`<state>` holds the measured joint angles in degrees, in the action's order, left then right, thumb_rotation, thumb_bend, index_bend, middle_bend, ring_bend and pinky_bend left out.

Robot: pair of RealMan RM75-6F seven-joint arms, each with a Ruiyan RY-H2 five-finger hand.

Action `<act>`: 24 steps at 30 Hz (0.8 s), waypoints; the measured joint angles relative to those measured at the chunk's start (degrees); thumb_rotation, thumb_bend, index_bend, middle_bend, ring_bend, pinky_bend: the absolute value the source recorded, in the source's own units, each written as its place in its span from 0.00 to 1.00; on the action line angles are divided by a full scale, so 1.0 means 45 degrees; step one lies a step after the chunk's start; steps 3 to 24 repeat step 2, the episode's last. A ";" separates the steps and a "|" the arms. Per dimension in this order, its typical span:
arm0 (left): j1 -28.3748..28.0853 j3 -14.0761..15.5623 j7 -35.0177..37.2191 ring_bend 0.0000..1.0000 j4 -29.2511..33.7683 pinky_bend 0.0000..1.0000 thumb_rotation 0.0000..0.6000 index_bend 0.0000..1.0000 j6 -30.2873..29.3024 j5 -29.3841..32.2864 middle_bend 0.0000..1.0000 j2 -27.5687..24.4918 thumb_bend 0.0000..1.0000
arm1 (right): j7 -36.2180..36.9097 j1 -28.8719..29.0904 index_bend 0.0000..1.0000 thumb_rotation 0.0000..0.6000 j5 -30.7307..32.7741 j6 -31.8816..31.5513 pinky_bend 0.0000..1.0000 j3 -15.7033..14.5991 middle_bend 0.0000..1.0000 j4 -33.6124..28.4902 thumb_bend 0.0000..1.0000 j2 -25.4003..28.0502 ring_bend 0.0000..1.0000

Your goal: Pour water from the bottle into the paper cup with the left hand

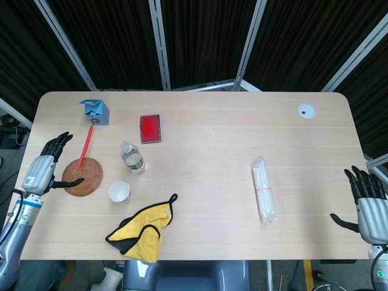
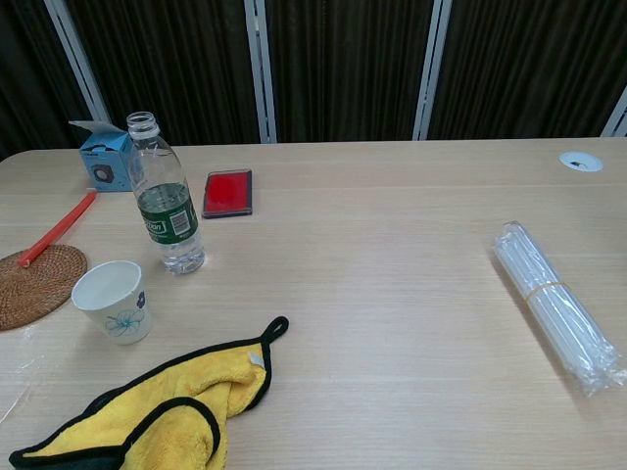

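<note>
An uncapped clear water bottle [image 2: 165, 201] with a green label stands upright on the table, seen from above as bottle [image 1: 131, 156]. A white paper cup [image 2: 113, 300] with a blue print stands just in front and to the left of it; from the head camera the cup [image 1: 119, 191] looks empty. My left hand [image 1: 47, 167] hangs open at the table's left edge, well away from the bottle, fingers spread. My right hand [image 1: 365, 203] is open off the right edge. Neither hand shows in the chest view.
A woven coaster [image 1: 81, 177] and red stick [image 1: 84, 146] lie left of the bottle. A blue box [image 2: 106, 162] and red card [image 2: 227, 191] sit behind. A yellow cloth [image 2: 147, 416] lies near the front edge, a bundle of straws [image 2: 555, 304] to the right.
</note>
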<state>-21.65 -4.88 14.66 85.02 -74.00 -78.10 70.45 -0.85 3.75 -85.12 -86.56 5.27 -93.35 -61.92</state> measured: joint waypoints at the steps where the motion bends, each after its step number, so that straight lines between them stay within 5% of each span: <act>1: 0.0213 0.0041 -0.0815 0.00 0.0327 0.00 1.00 0.00 -0.0363 0.0075 0.00 -0.0096 0.01 | 0.0049 -0.0008 0.00 1.00 -0.0035 -0.0028 0.00 -0.0002 0.00 -0.0003 0.00 0.0016 0.00; 24: 0.0426 0.0084 -0.1599 0.00 0.0647 0.00 1.00 0.00 -0.0734 0.0142 0.00 -0.0179 0.02 | 0.0074 -0.0011 0.00 1.00 -0.0052 -0.0040 0.00 -0.0004 0.00 -0.0006 0.00 0.0024 0.00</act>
